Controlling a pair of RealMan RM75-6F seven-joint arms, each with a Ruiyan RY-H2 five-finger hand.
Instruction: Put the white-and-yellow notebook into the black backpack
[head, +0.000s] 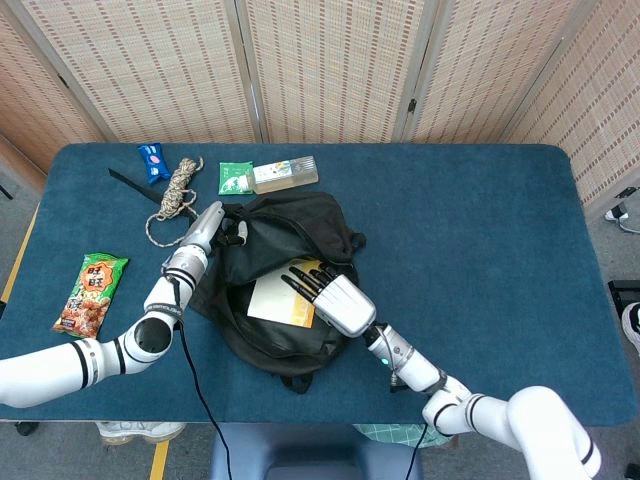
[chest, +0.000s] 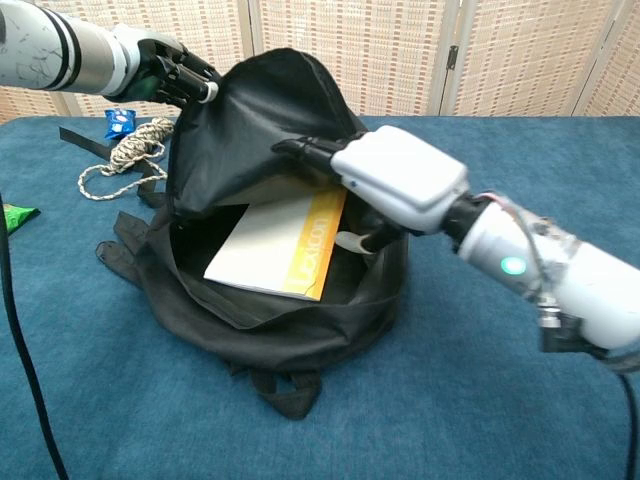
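Observation:
The black backpack (head: 300, 345) (chest: 300, 340) lies open at the table's front middle. The white-and-yellow notebook (head: 270, 298) (chest: 265, 250) leans tilted inside its mouth, white cover up, yellow strip toward my right hand. My right hand (head: 345, 300) (chest: 400, 180) hovers at the opening's right side, dark fingers (chest: 305, 150) stretched straight over the notebook's upper edge, thumb beside the yellow edge; I see no closed grip. My left hand (head: 205, 225) (chest: 165, 75) grips the backpack's top flap and holds it up at the far left.
Behind the backpack lie a coiled rope (head: 175, 195) (chest: 125, 155), a blue packet (head: 150, 158), a green packet (head: 235, 178) and a long clear bottle (head: 285, 173). A green snack bag (head: 92, 292) sits at the left edge. The table's right half is bare blue cloth.

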